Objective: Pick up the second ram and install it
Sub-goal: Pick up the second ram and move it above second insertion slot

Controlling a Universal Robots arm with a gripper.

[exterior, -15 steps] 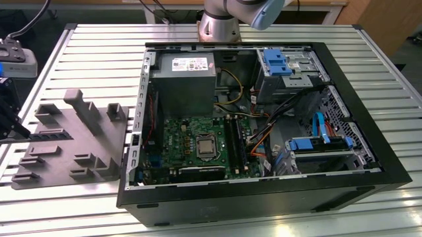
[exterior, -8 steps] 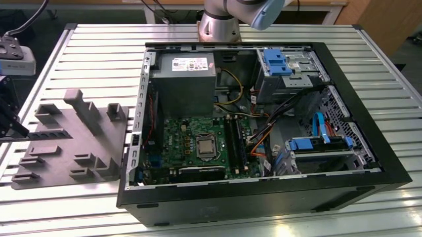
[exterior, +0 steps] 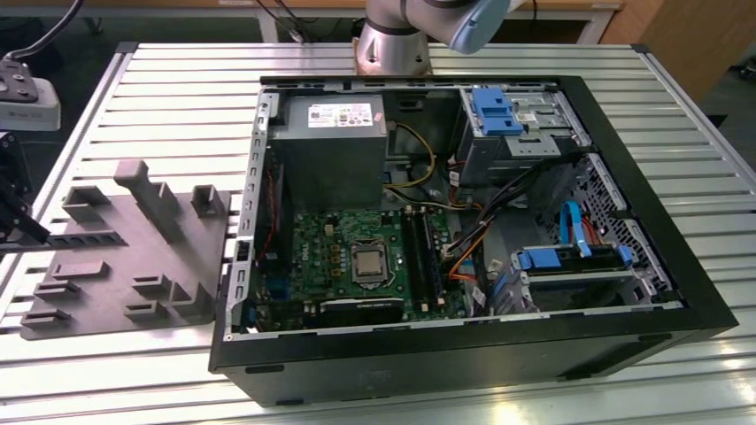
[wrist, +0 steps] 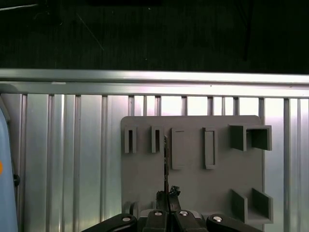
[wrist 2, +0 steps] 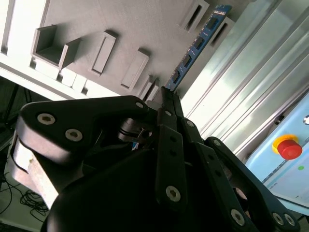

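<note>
Now the hand [wrist 2: 166, 96] is pinching the second ram [wrist 2: 198, 43] by one end, the stick jutting ahead of its fingertips, with the grey slotted tray [wrist: 193, 183] lying just beyond on the desk [wrist: 72, 145].

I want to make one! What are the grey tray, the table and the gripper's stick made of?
The grey tray looks like matte plastic: dull, even grey, no glare. The table looks like bare aluminium: bright, shiny ribbed slats. The second ram, in the gripper, looks like circuit board: bluish, with black chips.
</note>
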